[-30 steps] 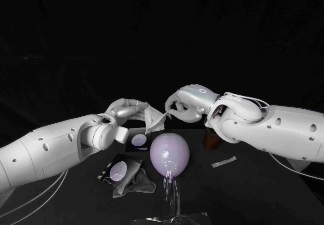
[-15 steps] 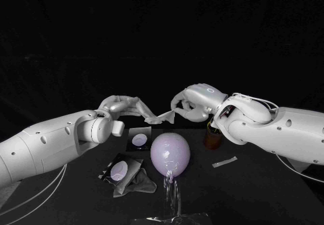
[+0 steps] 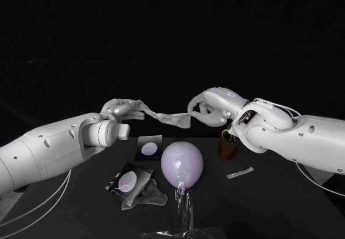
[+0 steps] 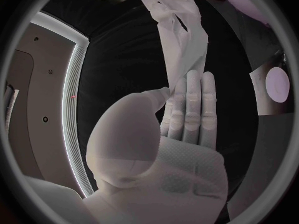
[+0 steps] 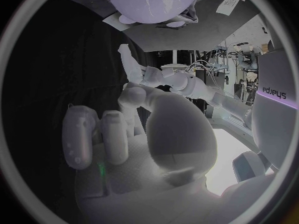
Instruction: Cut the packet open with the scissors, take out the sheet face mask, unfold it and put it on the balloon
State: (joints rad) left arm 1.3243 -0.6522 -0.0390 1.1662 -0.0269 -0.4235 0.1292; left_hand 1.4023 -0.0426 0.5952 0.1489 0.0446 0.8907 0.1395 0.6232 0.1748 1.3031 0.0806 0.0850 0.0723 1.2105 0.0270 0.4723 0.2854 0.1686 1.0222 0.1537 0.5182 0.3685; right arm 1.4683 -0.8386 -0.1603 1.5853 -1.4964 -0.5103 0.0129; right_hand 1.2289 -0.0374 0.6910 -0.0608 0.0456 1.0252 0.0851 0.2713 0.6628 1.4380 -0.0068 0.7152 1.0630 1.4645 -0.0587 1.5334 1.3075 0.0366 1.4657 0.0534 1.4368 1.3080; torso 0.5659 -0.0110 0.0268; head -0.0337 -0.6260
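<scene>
The white sheet face mask [image 3: 169,118] is stretched in the air between my two hands, above the far side of the table. My left hand [image 3: 123,108] pinches its left end and my right hand [image 3: 205,108] pinches its right end. In the left wrist view the mask [image 4: 181,40] runs away from my left hand [image 4: 184,119], held between thumb and fingers. The right wrist view has the mask [image 5: 130,60] rising past my right hand [image 5: 140,129]. The pale purple balloon [image 3: 181,163] stands upright below the mask, apart from it.
Two opened packets [image 3: 149,148] [image 3: 127,180] lie left of the balloon, with a grey crumpled piece [image 3: 149,194] beside the nearer one. A brown cup [image 3: 229,145] stands right of the balloon, and a cut strip [image 3: 239,172] lies nearer the front. The balloon's clear stand [image 3: 188,231] is at the front edge.
My hands have moved apart. The mask, bunched and hanging a second ago, is now pulled out into a band between them.
</scene>
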